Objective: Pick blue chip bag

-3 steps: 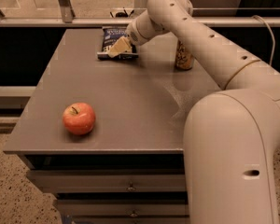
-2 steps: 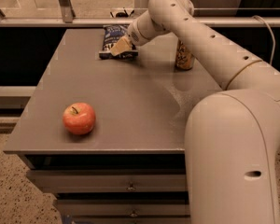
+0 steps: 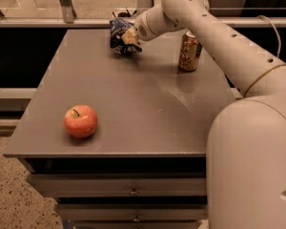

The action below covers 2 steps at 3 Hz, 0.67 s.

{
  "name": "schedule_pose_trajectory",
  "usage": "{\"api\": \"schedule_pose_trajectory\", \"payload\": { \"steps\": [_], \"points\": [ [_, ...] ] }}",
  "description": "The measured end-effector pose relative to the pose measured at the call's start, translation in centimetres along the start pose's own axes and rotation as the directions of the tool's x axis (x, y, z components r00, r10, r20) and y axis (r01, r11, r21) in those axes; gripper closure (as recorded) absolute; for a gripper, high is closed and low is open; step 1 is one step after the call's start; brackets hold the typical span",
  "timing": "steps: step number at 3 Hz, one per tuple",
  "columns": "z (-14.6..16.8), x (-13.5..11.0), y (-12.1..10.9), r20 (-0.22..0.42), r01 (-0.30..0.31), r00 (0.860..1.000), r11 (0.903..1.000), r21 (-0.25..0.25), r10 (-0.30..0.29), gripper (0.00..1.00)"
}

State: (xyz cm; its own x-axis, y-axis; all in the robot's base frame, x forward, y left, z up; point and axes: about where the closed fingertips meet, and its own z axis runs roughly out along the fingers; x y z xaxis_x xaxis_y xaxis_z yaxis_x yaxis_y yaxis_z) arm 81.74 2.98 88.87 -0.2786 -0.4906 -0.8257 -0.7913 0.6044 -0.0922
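Observation:
The blue chip bag (image 3: 118,35) is dark navy with white lettering. It stands crumpled and tipped up on edge at the far middle of the grey table (image 3: 133,104). My gripper (image 3: 128,38) reaches in from the right and is shut on the bag's right side. The bag's lower edge is just above or barely touching the tabletop; I cannot tell which. My white arm (image 3: 214,37) stretches from the lower right across the table's back right.
A gold-brown drink can (image 3: 189,51) stands upright on the far right of the table, close under my arm. A red apple (image 3: 80,120) sits near the front left. Drawers (image 3: 133,191) are below the tabletop. A glass railing (image 3: 66,4) runs behind the table.
The bag lay flat on the table under the gripper; now it is bunched up and tipped upright in the gripper, slightly raised. The can and apple have not moved.

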Motion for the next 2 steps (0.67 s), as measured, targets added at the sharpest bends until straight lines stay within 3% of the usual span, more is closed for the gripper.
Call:
{"api": "schedule_pose_trajectory", "payload": {
  "steps": [1,2],
  "points": [
    [-2.9,-2.9,0.1,0.138,0.005,0.990,0.9988,-0.048,0.001,1.00],
    [-6.8,-6.5,1.1,0.304,0.029,0.953,0.9931,-0.114,0.007,1.00]
  ]
}}
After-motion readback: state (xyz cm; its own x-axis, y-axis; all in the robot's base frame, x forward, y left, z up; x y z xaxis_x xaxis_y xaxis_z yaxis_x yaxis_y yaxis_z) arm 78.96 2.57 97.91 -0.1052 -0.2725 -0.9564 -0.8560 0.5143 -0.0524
